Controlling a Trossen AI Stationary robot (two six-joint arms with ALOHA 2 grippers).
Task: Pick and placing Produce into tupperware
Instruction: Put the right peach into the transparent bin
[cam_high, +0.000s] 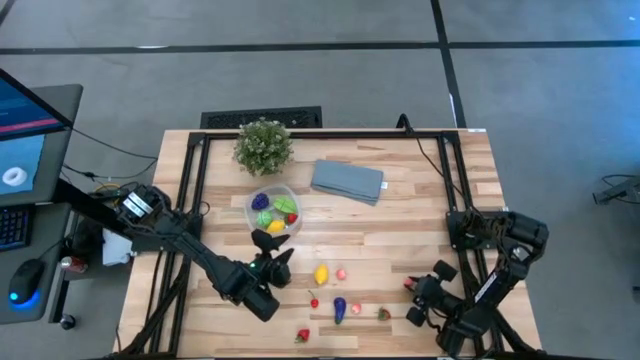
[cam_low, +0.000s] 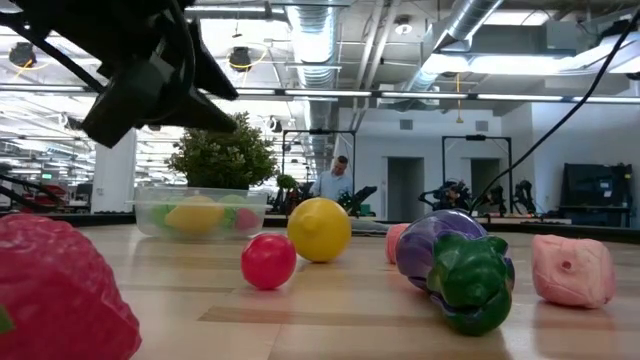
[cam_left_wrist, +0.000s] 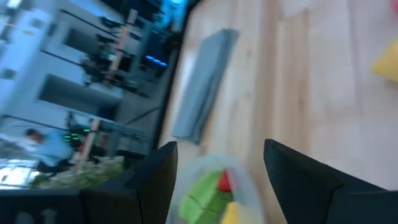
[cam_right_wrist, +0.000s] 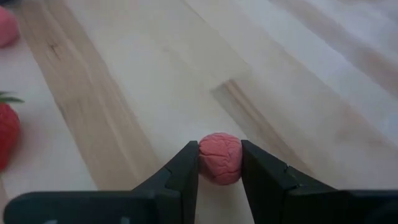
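Low on the table, right gripper (cam_right_wrist: 219, 163) fingers pinch 1 pink, wrinkled produce piece (cam_right_wrist: 219, 157); left gripper (cam_left_wrist: 219, 163) fingers parted, empty.

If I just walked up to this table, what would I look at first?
Probably the right gripper near the table's right front, pinching a little pink-red toy fruit between its fingers. Next, the clear tupperware near the middle, already holding green, yellow, red and purple pieces, with the left gripper open just in front of it. More tiny produce is scattered between the two arms.
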